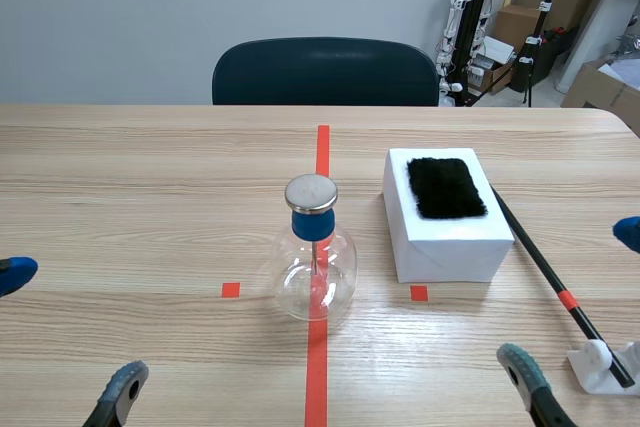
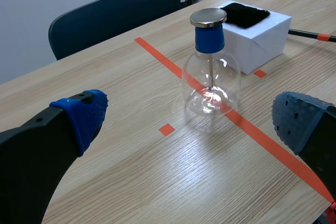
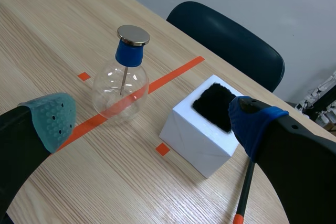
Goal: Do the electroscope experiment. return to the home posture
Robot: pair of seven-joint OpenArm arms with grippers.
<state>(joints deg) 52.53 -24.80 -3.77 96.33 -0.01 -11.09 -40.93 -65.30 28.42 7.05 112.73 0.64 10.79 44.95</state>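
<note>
Currently the electroscope is standing upright at the centre of the scene frame, sitting right on the long orange-red tape line on the wooden surface. It is showing a clear round glass flask, a blue stopper plugging the neck, a flat silver disc capping it, and a thin metal stem hanging down into the bulb. Whatever is hanging at the stem's end is too small to tell.

Left hand is hanging at the lower left of the scene frame with its fingers spread wide, gripping nothing. The electroscope is sitting ahead of it, apart from both pads.

Right hand is sitting at the lower right, also spread wide and gripping nothing.

White box is sitting right of centre, near the electroscope but not touching it, with a black fur patch lying on top. Black rod with an orange band is lying diagonally just beside the box, its near end resting on a white holder at the lower right corner. Dark blue chair is standing behind the far edge, upper middle.
</note>
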